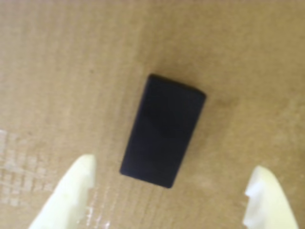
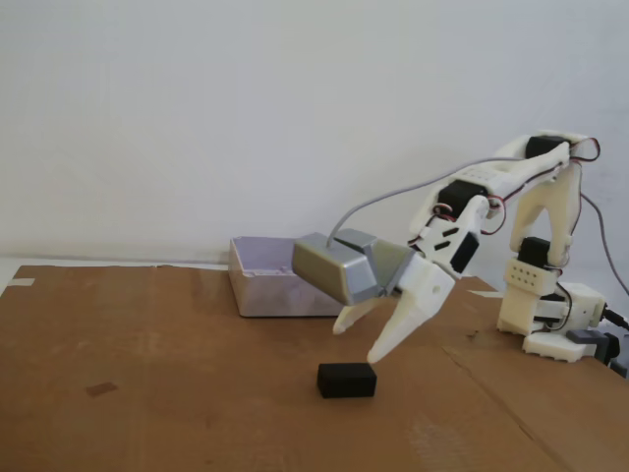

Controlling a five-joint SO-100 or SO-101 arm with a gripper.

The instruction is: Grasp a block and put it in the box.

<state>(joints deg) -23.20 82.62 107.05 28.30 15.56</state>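
Approach to the block, gripper spread above the cardboard (image 2: pixel 147 393).

The box (image 2: pixel 270 280) is seen at the rear, well apart from the block (image 2: pixel 346 380), which lies flat on the cardboard. The gripper (image 2: pixel 359 341) is held wide apart and empty just above it; in the wrist view the block (image 1: pixel 163 130) lies skewed, so wrist rotation before descent is advised, narrow sides being squared to the fingertips (image 1: pixel 78 172).

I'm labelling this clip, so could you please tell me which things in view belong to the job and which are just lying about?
Belong to the job:
- block, on the cardboard
- box, behind it
- gripper, open above the block

Just there:
- cardboard sheet
- grey camera housing on the arm
- small dark mark
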